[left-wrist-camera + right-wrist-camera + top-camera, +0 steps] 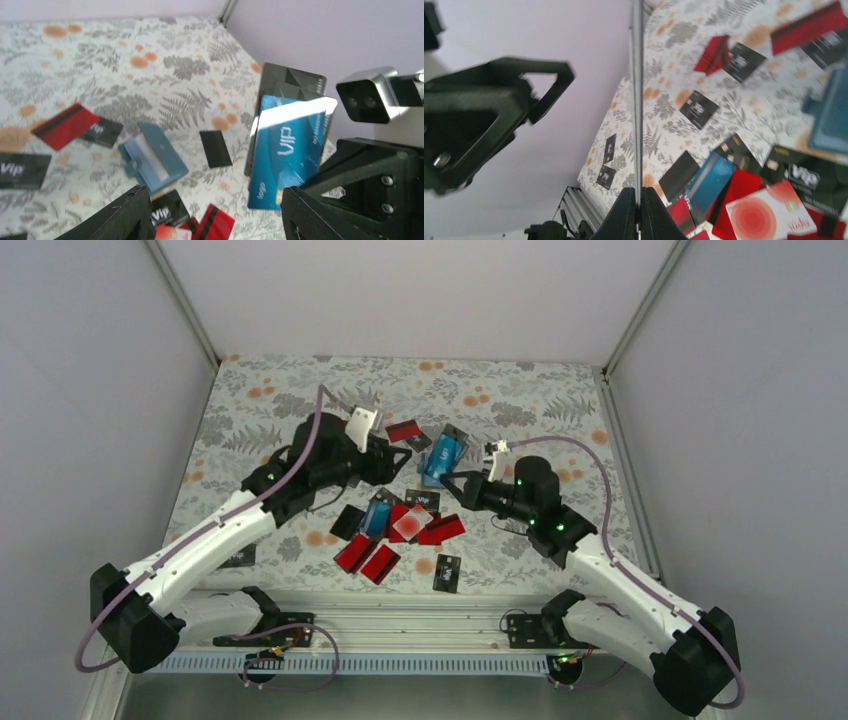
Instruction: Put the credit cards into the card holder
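Cards (445,530) litter the tabletop (300,400); they are likely light, stiff and slick, so best pinched at an edge. Right fingers (623,216) clamp a raised blue VIP card (287,150) near the open card holder (152,157) lying flat. Left fingers (125,217) are apart and empty.

The table (300,405), covered in a cloth of grey ferns and orange blossoms, carries a loose heap of thin glossy red, black and blue credit cards (405,530) towards 6 o'clock. A lone black card (447,572) lies at the heap's 5 o'clock and a red-and-black pair (405,432) at its 12. The soft teal card holder (152,157) lies open on the cloth.
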